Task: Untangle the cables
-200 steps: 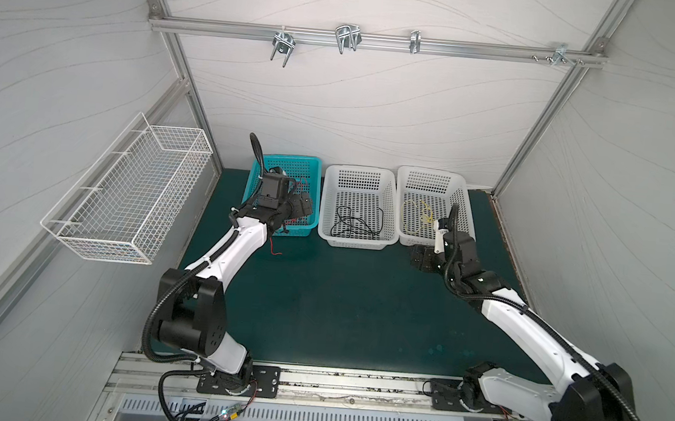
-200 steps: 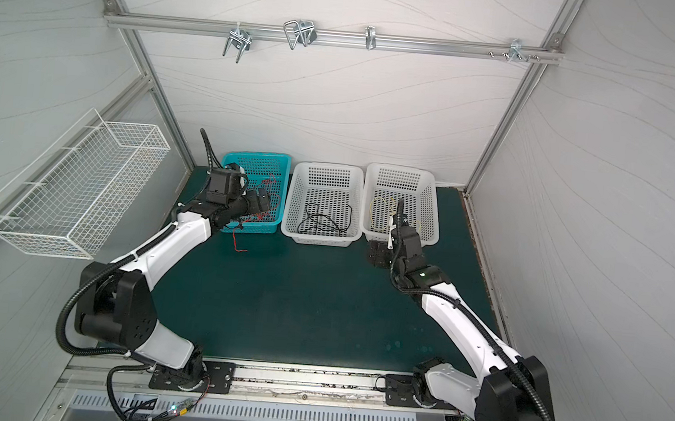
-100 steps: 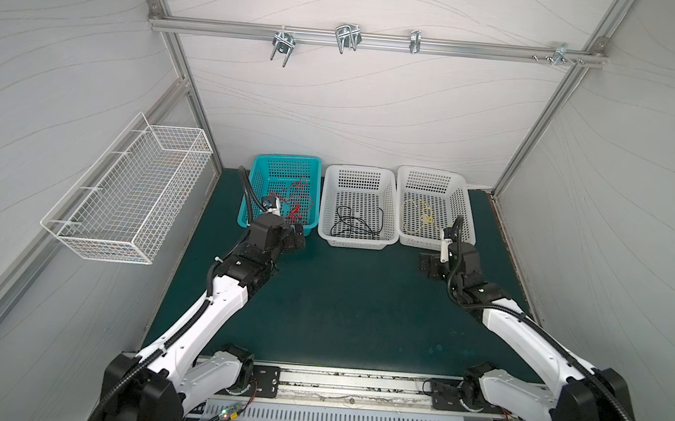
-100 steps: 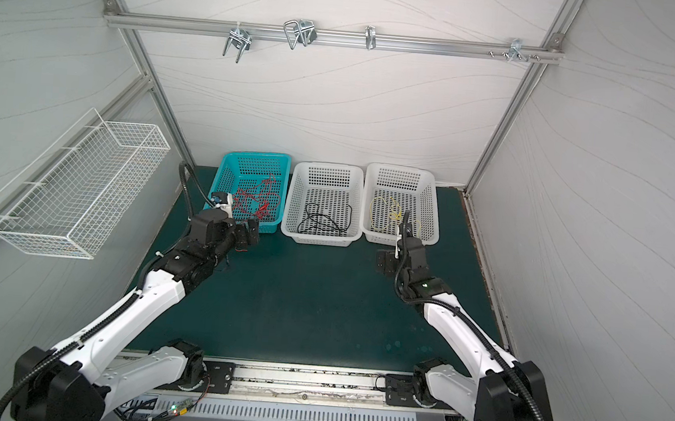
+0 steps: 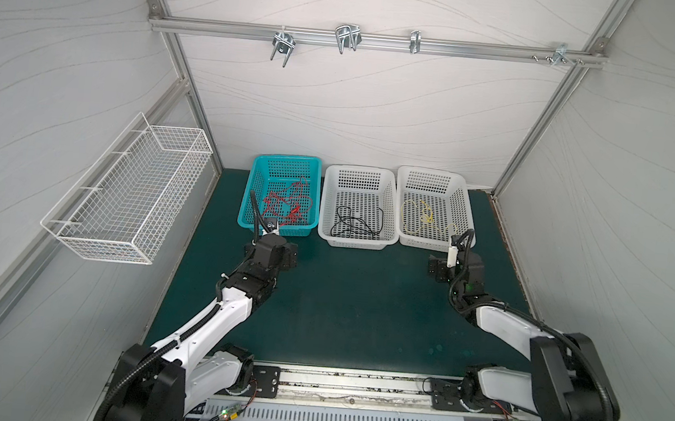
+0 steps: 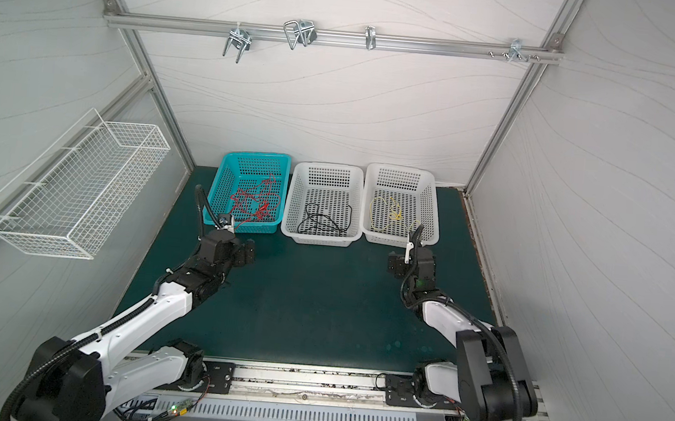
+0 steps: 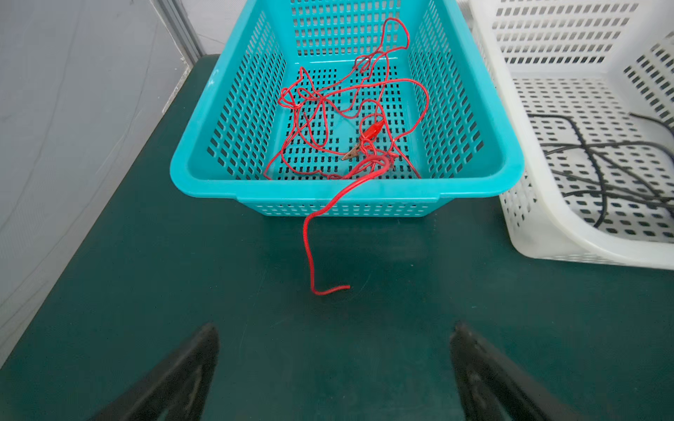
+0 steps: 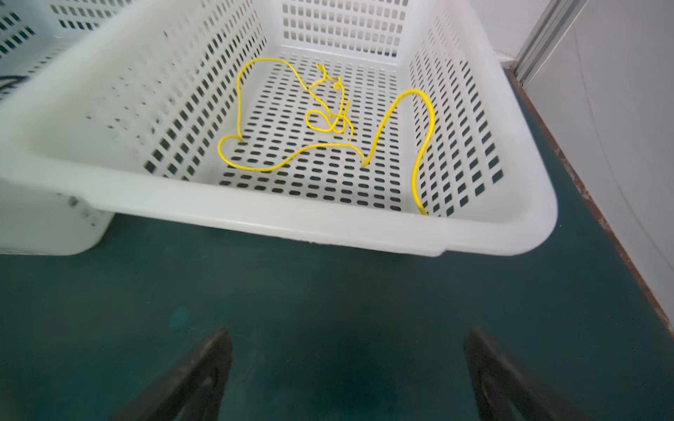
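The red cable point(image 7: 309, 255) lies tangled in the teal basket point(image 7: 328, 191), with one end hanging over the front rim onto the green mat. The black cable point(image 5: 351, 225) sits in the middle white basket point(image 5: 359, 168). The yellow cable point(image 8: 432, 120) is loosely looped in the right white basket point(image 8: 328, 222). My left gripper point(image 7: 334, 328) is open and empty above the mat, a short way in front of the teal basket. My right gripper point(image 8: 348, 331) is open and empty too, just in front of the right white basket. In both top views the grippers point(image 5: 288, 253) point(image 5: 437, 266) are clear of the baskets.
The three baskets stand side by side against the back wall. A white wire basket point(image 5: 129, 193) hangs on the left wall. Metal hooks point(image 5: 344, 39) hang from the overhead rail. Enclosure walls close in on both sides of the green mat point(image 5: 361, 305).
The left arm has drawn back from the teal basket towards the front and now hangs over the mat. The right arm is still just in front of the right white basket.
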Robot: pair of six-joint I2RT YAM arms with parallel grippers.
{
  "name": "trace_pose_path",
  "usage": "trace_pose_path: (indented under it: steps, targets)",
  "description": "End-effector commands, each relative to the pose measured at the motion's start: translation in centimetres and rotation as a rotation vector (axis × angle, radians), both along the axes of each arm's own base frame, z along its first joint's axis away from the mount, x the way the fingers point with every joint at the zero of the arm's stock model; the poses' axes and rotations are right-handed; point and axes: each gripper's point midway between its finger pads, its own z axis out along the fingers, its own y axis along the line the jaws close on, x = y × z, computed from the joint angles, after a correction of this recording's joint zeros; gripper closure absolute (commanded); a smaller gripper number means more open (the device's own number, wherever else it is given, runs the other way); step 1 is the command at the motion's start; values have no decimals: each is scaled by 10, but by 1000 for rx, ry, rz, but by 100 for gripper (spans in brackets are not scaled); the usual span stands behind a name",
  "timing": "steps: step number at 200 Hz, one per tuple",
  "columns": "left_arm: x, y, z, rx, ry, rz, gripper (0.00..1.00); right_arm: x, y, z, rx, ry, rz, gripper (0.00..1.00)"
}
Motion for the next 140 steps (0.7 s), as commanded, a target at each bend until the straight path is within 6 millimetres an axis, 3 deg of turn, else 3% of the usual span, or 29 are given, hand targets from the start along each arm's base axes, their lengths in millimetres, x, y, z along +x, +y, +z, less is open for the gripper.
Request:
trace_pose_path:
  steps: [1,18,41,77,103,140]
  targets:
    - [19,1,17,35,-103,-6,1,16,6,19,15,-123,61,1]
    - [23,-1,16,45,-142,-18,1,17,8,20,1,-207,86,1]
    - [25,5,18,54,-169,-11,1,21,8,4,8,-230,91,1]
    - [29,25,18,11,-238,-3,1,35,-2,-8,47,-122,52,1]
    - [32,43,9,4,-274,35,1,38,-3,-9,71,-101,54,1]
    - [52,46,-15,3,-260,25,1,40,-5,-10,87,-88,55,1]
